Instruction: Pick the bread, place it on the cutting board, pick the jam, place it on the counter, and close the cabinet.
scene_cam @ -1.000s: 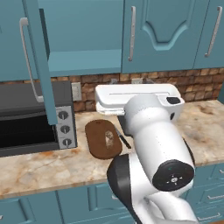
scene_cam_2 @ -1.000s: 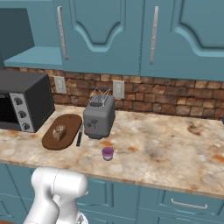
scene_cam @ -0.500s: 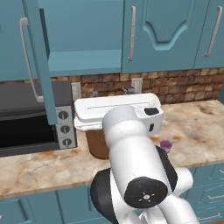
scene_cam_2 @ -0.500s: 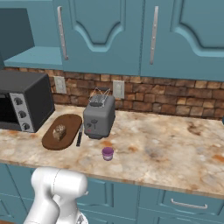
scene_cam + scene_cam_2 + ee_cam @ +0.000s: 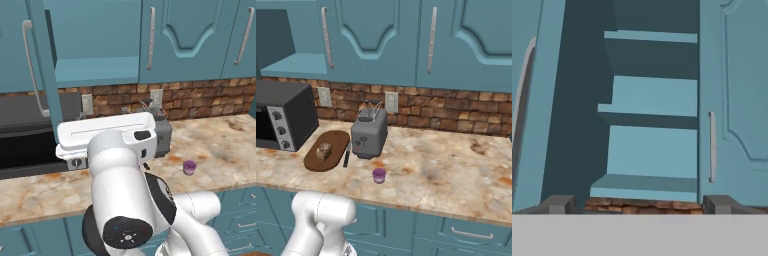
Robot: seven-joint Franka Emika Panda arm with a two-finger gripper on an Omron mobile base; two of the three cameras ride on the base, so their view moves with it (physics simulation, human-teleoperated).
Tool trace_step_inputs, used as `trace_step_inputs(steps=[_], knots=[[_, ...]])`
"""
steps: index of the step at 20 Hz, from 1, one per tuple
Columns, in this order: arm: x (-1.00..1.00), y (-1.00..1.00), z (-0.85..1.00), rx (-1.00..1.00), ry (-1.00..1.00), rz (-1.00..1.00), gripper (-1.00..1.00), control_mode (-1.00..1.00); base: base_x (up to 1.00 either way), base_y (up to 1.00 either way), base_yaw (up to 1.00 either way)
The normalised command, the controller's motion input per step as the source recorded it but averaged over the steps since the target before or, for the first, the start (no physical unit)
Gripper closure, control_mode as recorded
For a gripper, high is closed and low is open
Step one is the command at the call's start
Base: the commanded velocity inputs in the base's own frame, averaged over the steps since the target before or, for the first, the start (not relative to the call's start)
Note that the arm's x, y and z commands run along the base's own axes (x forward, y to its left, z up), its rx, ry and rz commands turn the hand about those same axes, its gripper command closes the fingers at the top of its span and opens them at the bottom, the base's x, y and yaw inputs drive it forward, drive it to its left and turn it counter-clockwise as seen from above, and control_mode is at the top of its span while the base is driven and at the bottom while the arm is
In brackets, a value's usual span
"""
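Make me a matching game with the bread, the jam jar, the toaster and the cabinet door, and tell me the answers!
Things:
1. small tan-brown bread slice
2. tiny pink-purple jam jar
3. grey metal toaster
4. teal-blue panelled cabinet door

Places or states:
A. swung open
B. alone on the marbled counter, in front of the toaster
C. lying on the dark brown oval cutting board
D. standing right of the black-handled knife

Pairs: 1-C, 2-B, 3-D, 4-A
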Motion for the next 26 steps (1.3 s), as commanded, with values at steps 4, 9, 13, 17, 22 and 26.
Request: trace_step_inputs(steps=[4, 9, 13, 17, 22, 26], knots=[[-0.01, 0.39, 0.0, 0.0, 0.0, 0.0, -1.0, -1.0, 0.0, 0.0, 0.0], [-0.04, 0.35, 0.0, 0.0, 0.0, 0.0, -1.0, -1.0, 0.0, 0.0, 0.0], [-0.01, 0.34, 0.0, 0.0, 0.0, 0.0, -1.0, -1.0, 0.0, 0.0, 0.0], [0.0, 0.33, 0.0, 0.0, 0.0, 0.0, -1.0, -1.0, 0.0, 0.0, 0.0], [0.0, 0.29, -0.05, 0.0, 0.0, 0.0, -1.0, -1.0, 0.0, 0.0, 0.0], [0.01, 0.26, -0.14, 0.0, 0.0, 0.0, -1.0, -1.0, 0.0, 0.0, 0.0]])
